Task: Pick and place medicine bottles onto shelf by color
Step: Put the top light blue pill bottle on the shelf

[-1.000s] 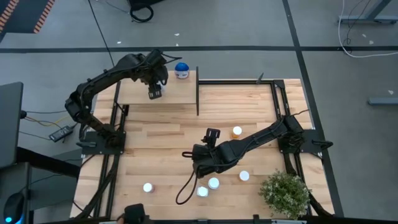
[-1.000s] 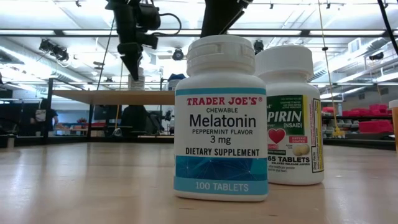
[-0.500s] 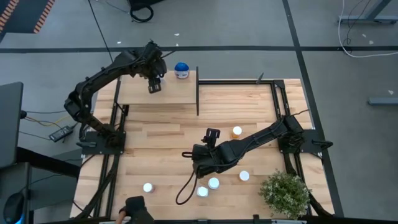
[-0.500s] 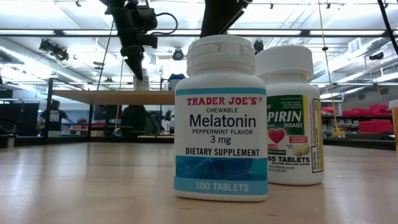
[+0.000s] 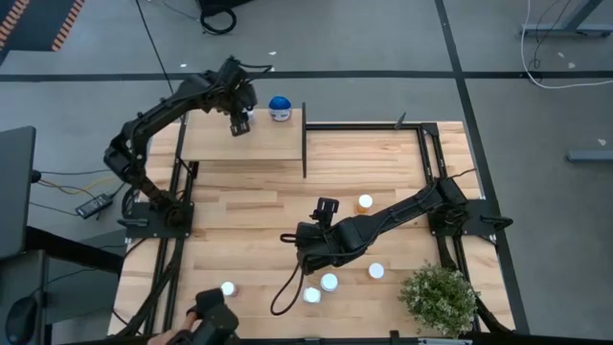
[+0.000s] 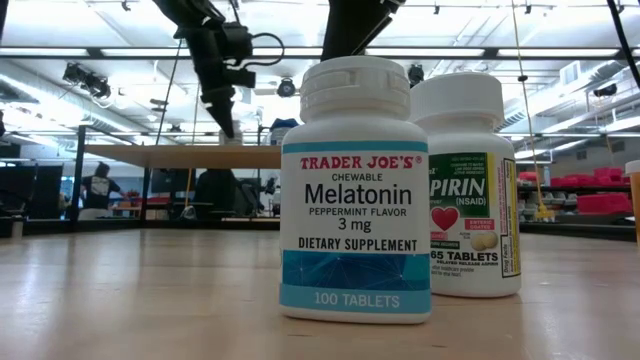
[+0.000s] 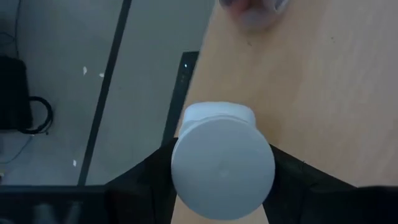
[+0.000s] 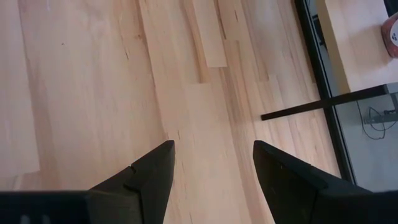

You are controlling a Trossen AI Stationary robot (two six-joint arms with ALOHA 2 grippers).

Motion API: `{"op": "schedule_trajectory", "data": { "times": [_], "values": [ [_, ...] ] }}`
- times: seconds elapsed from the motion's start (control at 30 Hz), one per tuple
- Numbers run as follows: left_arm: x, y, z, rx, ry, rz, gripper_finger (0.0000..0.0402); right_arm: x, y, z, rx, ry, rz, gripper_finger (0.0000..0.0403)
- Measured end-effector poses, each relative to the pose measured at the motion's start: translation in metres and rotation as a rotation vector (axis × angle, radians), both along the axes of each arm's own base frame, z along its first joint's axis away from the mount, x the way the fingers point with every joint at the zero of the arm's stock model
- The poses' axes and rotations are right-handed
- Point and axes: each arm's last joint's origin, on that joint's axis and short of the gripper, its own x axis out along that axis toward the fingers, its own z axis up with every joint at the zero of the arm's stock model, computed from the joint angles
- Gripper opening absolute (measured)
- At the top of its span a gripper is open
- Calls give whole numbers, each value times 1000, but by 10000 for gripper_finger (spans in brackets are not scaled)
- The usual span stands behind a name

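Note:
My left gripper [image 5: 240,125] is over the far part of the shelf [image 5: 268,146], shut on a white-capped medicine bottle [image 7: 222,163]. A blue-topped bottle [image 5: 280,107] stands on the shelf's far right corner. My right gripper [image 8: 211,163] hangs open over bare planks at the table's middle [image 5: 308,251], with nothing between its fingers. On the table stand an orange bottle [image 5: 365,202] and several white-capped ones [image 5: 329,282]. Two of these, a melatonin bottle [image 6: 355,190] and an aspirin bottle [image 6: 465,185], fill the low view. My left gripper pinches the white-capped bottle between its two fingers [image 7: 155,186], at or just under the cap's rim [image 7: 181,171]; the cap hides the exact spot. The fingers come from above, slanting down. The bottle's base points at the shelf; whether it touches the board I cannot tell.
A green potted plant [image 5: 439,297] stands at the table's near right corner. A person's dark-gloved hand [image 5: 213,321] reaches in at the near edge by a white-capped bottle [image 5: 228,288]. A black upright post [image 5: 305,139] bounds the shelf's right side.
My left gripper has carried the white-capped bottle across the shelf toward its far edge, a little closer to the blue-topped bottle. The gloved hand at the near edge has come farther in toward the near-left bottle.

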Motion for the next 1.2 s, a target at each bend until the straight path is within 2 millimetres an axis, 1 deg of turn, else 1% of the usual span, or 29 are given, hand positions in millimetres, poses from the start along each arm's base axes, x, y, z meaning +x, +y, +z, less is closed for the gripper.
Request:
{"op": "schedule_trajectory", "data": {
  "times": [0.17, 0.23, 0.37, 0.5, 0.6, 0.73, 0.83, 0.9, 1.0, 1.1, 1.2],
  "values": [
    [2, 2, 3, 1, -12, 5, 192, 0, 0, 0, 0, 1, 0, 225],
    [1, 0, 9, -20, -13, 11, 194, 0, 0, 0, -4, 5, 7, 225],
    [-1, -4, 27, -44, -36, 12, 188, 0, 0, 0, -8, 9, 14, 225],
    [-2, -6, 35, -68, -61, 15, 180, 0, 0, 0, -2, 3, 4, 225],
    [-4, -8, 32, -116, -42, 26, 184, -1, 2, 0, 4, -4, -1, 225],
    [-6, -9, 21, -186, 48, 44, 191, -2, 7, 0, 6, -2, 13, 225],
    [-4, -7, 19, -217, 7, 53, 190, -4, 10, 0, 5, -1, 22, 225],
    [0, -10, 20, -238, -33, 28, 185, -4, 11, 0, 5, -1, 25, 225],
    [9, -19, 20, -257, -40, 2, 182, -5, 12, 0, 5, -2, 28, 225],
    [20, -34, 19, -275, -13, -61, 183, -5, 13, 0, 3, 0, 32, 225],
    [36, -49, 20, -253, -14, -147, 190, -5, 13, 0, 2, -1, 30, 225]
  ]
}}
